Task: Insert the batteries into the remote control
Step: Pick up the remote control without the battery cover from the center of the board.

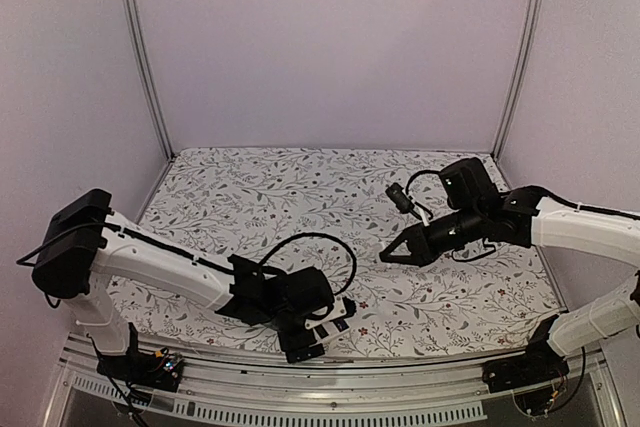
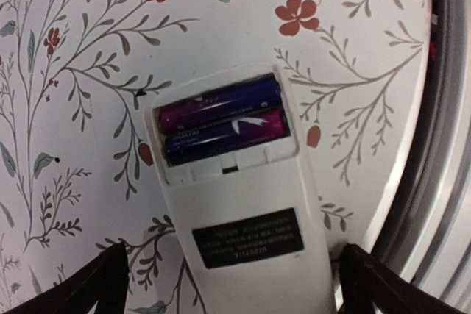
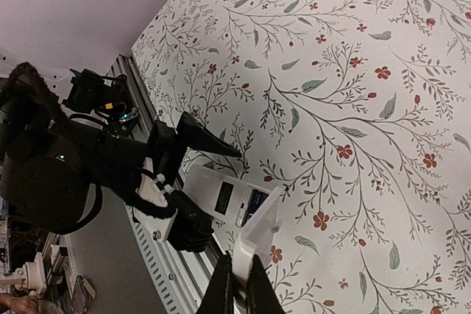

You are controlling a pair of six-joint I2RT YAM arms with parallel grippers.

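Note:
The remote control (image 2: 254, 196) lies back up on the floral cloth near the table's front edge, its battery bay uncovered. Two dark purple-blue batteries (image 2: 221, 119) lie side by side in the bay. My left gripper (image 2: 243, 284) is open, with one finger on each side of the remote's lower end. In the top view the remote (image 1: 340, 309) shows at the left gripper (image 1: 322, 327). My right gripper (image 3: 237, 288) is shut on a white battery cover (image 3: 263, 233), held above the cloth just right of the remote (image 3: 213, 189). In the top view the right gripper (image 1: 392, 253) hangs right of centre.
A metal rail (image 2: 445, 145) runs along the table's front edge, right beside the remote; it also shows in the right wrist view (image 3: 173, 273). The floral cloth (image 1: 300, 197) covers the table. Pale walls and aluminium posts (image 1: 145, 57) close in the back and sides.

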